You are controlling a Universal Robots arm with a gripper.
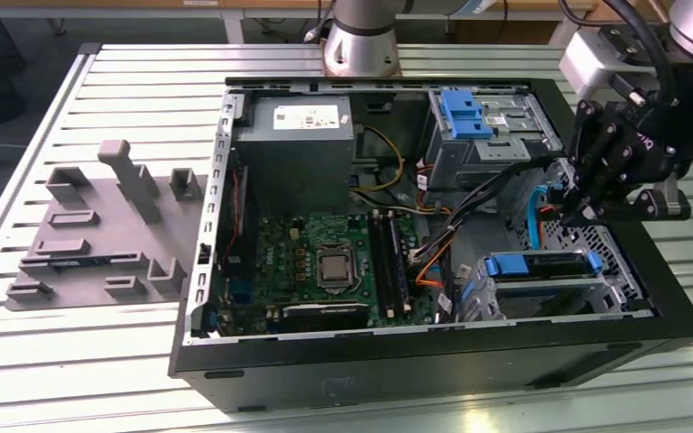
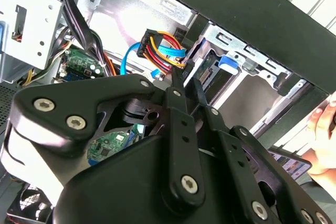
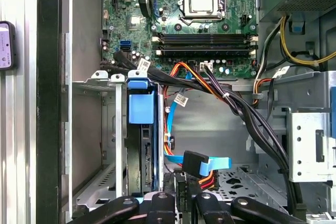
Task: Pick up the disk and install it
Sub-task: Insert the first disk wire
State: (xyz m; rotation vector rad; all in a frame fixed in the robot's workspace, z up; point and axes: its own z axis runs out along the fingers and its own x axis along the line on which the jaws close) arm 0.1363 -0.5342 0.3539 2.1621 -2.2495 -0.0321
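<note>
Surface: slatted table (image 1: 118, 361), open computer case (image 1: 443, 361).
Disk (image 1: 540, 268): seated in drive cage.
Gripper (image 1: 581, 212): above case; jaw state unclear.

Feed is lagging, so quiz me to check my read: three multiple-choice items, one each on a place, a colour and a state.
1. Where is the grey fixture block relative to the computer case? A inside it; B beside it, at the exterior view's left; C on top of it.
2. What colour is the bracket in the drive cage? A blue; B red; C green.
3. The case's side is: A closed; B half covered; C open.
B: the block lies on the slatted table, outside the case. A: the first wrist view shows it blue. C: the motherboard lies exposed.
</note>
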